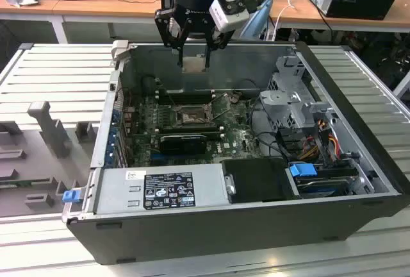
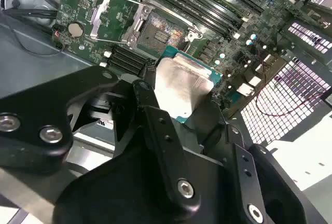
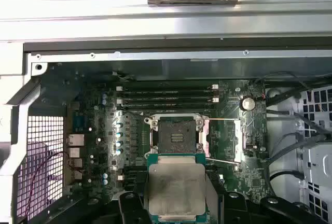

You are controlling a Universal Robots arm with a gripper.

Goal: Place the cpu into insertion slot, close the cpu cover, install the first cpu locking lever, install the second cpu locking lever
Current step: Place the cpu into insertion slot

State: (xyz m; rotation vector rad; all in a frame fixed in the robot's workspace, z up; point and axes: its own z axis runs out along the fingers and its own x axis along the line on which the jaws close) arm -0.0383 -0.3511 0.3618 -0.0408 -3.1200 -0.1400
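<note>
My gripper [image 1: 195,59] hangs above the open computer case, shut on the cpu [image 1: 194,64], a flat silver-beige square held level by its edges. In both wrist views the cpu [image 3: 176,189] [image 2: 182,85] sits between the black fingers [image 2: 147,86]. Lower down on the green board lies the insertion slot [image 1: 190,117] [image 3: 176,135] [image 2: 160,33], its dark centre bare. The cpu cover [image 2: 110,15] [image 3: 237,141] is swung open beside the slot. Thin wire levers [image 3: 223,161] stand loose around the socket.
Long black memory slots [image 3: 166,95] run beside the socket, and a black finned block [image 1: 183,142] lies on its other side. A grey power supply [image 1: 160,187] fills the case's near side. A drive cage [image 1: 296,105] with cables is at the exterior view's right.
</note>
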